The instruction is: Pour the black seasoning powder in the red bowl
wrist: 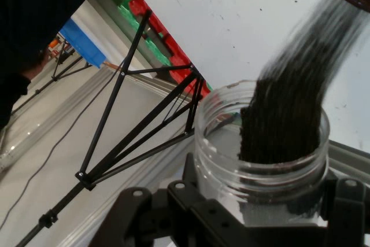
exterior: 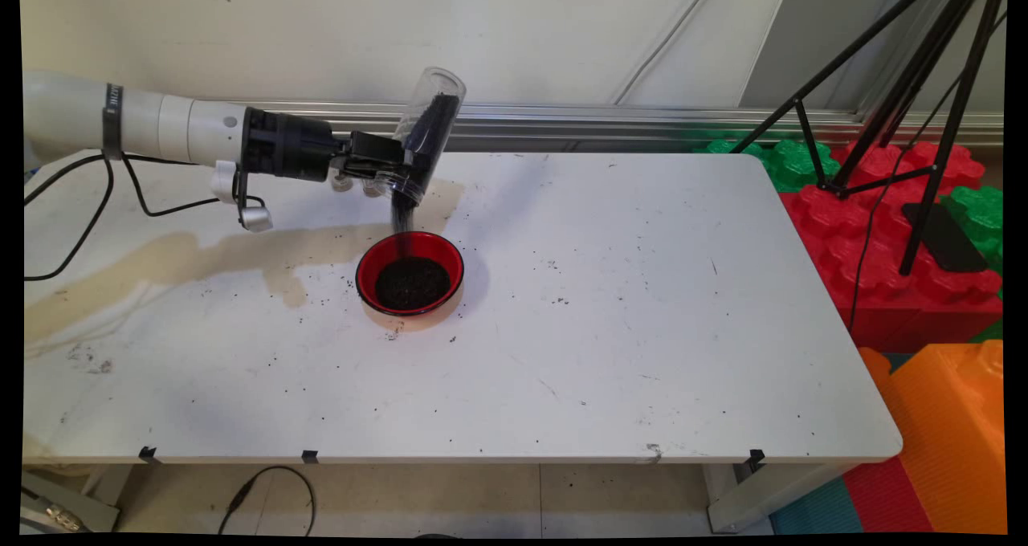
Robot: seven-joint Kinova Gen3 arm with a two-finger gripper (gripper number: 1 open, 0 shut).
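The black gripper is clamped on a clear plastic jar, with its fingers pressing the jar's lower part from both sides. The jar is turned nearly upside down, its open mouth pointing down and slightly to the left, its closed bottom up near the wall. In the hand view the jar sits between the two fingers, and its round threaded mouth faces the camera. Dark fine grains run out of the mouth in a thin stream and fall into a red bowl that stands on the white table directly under the jar. The jar and the bowl do not touch. A dark heap of the same grains already covers the bottom of the bowl. Some dark grains are still inside the jar, along its lower wall. Small dark specks lie scattered on the table around the bowl. The arm's brownish shadow falls over the table to the left of the bowl. At the right, beyond the table edge, a black tripod stands on big red and green plastic blocks.
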